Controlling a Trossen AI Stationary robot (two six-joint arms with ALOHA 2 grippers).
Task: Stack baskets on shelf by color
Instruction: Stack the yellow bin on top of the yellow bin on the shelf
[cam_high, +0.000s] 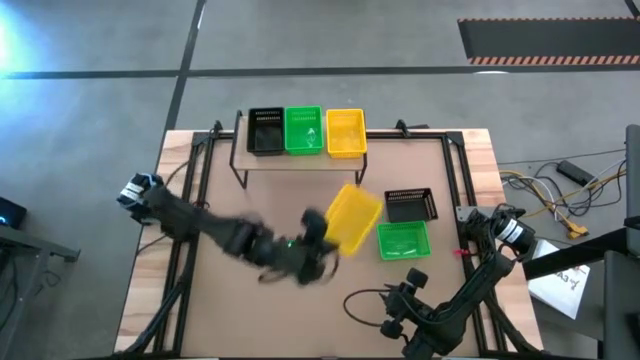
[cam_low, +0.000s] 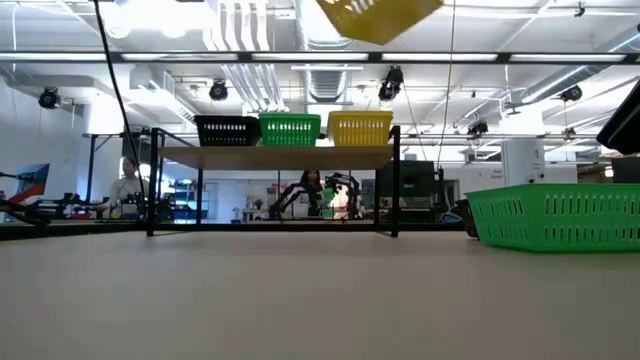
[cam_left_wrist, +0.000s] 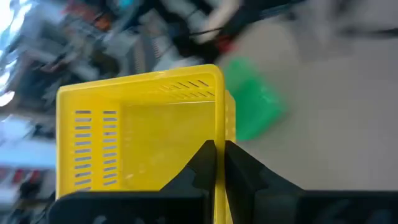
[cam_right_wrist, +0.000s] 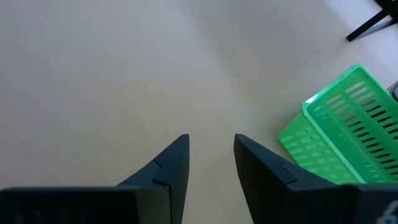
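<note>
My left gripper (cam_high: 325, 238) is over the middle of the table, shut on a yellow basket (cam_high: 352, 217) that shows high up in the low view (cam_low: 380, 15). On the light-wood shelf (cam_high: 300, 160) at the far side stand a black basket (cam_high: 265, 130), a green basket (cam_high: 303, 130) and a yellow basket (cam_high: 345, 133) side by side. A black basket (cam_high: 411, 205) and a green basket (cam_high: 403, 240) rest on the table to the right. My right gripper (cam_right_wrist: 211, 155) is open near the table's near right, just nearer than the green basket (cam_right_wrist: 339, 137). My left gripper holds the yellow basket by the rim of one side wall (cam_left_wrist: 219, 134), with one finger (cam_left_wrist: 199, 165) inside the basket and one outside. The basket is lifted clear of the table and tilted.
Black metal rails (cam_high: 195, 190) run along the table's left and right sides. Cables (cam_high: 365, 300) lie on the floor to the right of the table. Bare tabletop (cam_low: 250, 300) stretches in front of the shelf. People and equipment show in the room beyond.
</note>
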